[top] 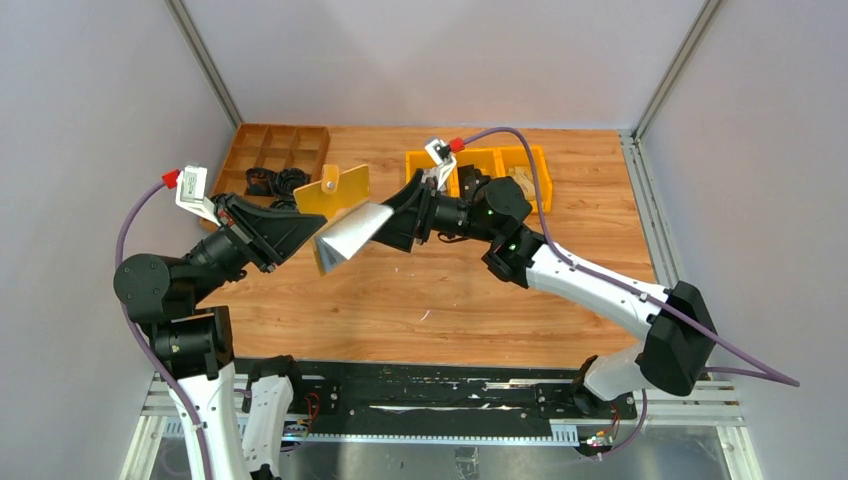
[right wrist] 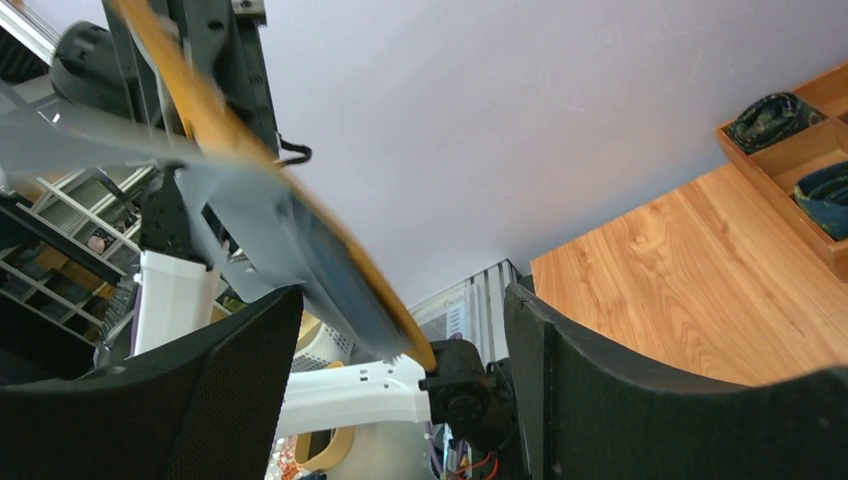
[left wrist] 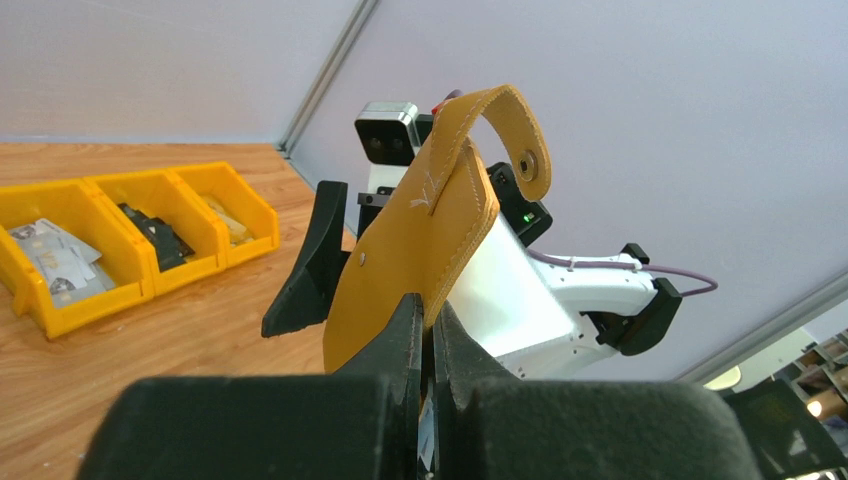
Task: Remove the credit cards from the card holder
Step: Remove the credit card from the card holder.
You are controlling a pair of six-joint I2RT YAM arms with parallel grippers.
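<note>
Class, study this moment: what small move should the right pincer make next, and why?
Probably ease forward and close on the credit cards. The left pincer clamps the card holder up in the air, its clear plastic sleeves fan out, and the right pincer is open, facing them and gripping nothing.
</note>
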